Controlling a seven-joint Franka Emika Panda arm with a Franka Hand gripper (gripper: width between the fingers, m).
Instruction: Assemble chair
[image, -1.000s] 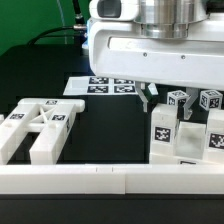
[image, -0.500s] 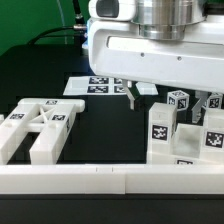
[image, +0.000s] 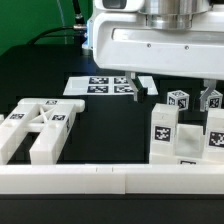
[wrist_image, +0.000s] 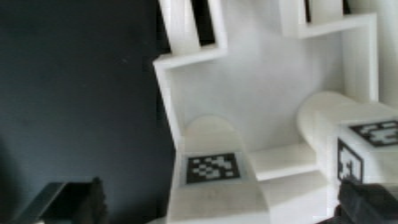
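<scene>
Now the pincer has lifted a little. Its fingers are apart and hold nothing. The chair parts stand on the bench just below, so it is probably lining up a grab.

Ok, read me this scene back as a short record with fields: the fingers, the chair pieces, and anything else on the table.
fingers: open, holding nothing, hanging over the blocky chair parts
slotted back frame: lying on the table at the exterior view's left, untouched
blocky chair parts: clustered at the exterior view's right, tags showing
marker board: flat on the table, behind the parts
white rail: runs along the front
table: black surface
</scene>
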